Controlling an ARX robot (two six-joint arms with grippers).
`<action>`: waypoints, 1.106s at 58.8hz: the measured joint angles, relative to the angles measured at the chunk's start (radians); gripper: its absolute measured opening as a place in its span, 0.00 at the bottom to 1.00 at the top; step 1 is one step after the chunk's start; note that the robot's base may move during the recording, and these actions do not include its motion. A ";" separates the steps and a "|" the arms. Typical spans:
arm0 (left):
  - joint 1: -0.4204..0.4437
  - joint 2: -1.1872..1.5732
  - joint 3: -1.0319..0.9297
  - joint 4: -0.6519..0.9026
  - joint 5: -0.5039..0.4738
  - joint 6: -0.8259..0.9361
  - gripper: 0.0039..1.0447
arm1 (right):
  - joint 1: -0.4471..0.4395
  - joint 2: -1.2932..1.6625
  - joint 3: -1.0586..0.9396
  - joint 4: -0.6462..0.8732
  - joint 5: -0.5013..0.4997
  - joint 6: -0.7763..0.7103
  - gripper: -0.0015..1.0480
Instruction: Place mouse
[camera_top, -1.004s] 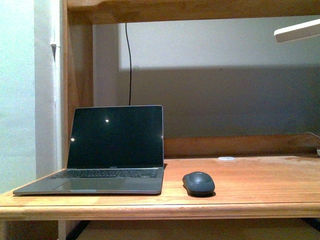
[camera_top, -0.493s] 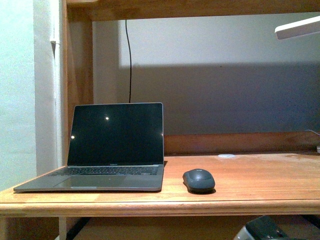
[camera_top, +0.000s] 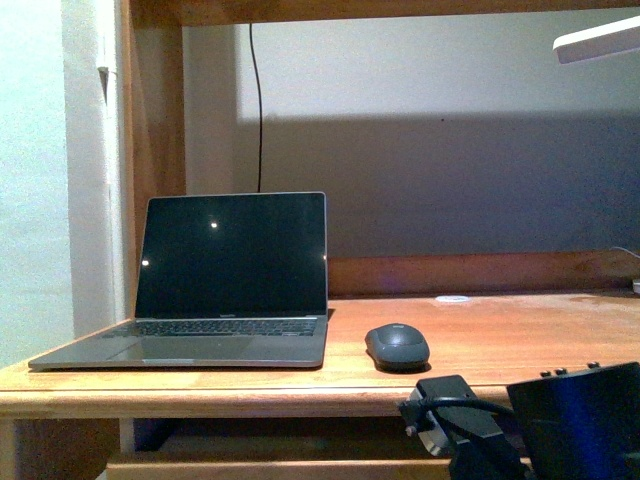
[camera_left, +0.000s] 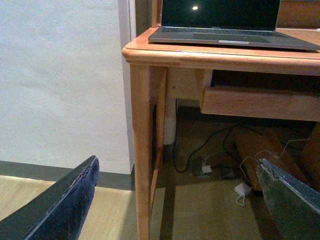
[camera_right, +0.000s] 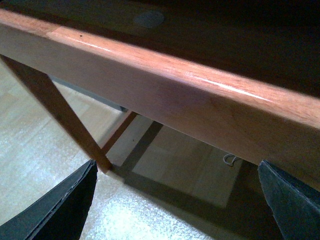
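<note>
Both jaws spread wide, nothing held. Left gripper (camera_left: 177, 200) low beside the desk (camera_left: 200, 52), near its front corner leg, pads (camera_left: 67, 200) empty. Right gripper (camera_right: 175, 200) under the desk's front edge, floor showing between its fingers (camera_right: 60, 205). Front view: right arm (camera_top: 520, 420) overlapping the desk edge, on the right. Mouse (camera_top: 397, 346) on the desktop near the front edge, just right of the open laptop (camera_top: 225, 285), apart from it. White disc (camera_top: 452, 298) farther back. Lamp head (camera_top: 598, 40) upper right.
</note>
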 joint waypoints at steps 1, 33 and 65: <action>0.000 0.000 0.000 0.000 0.000 0.000 0.93 | 0.000 0.002 0.002 0.000 0.002 0.005 0.93; 0.000 0.000 0.000 0.000 0.000 0.000 0.93 | -0.159 -0.346 -0.242 0.010 -0.149 0.019 0.93; 0.000 0.000 0.000 0.000 0.000 0.000 0.93 | -0.772 -1.534 -0.792 -0.492 -0.731 0.230 0.93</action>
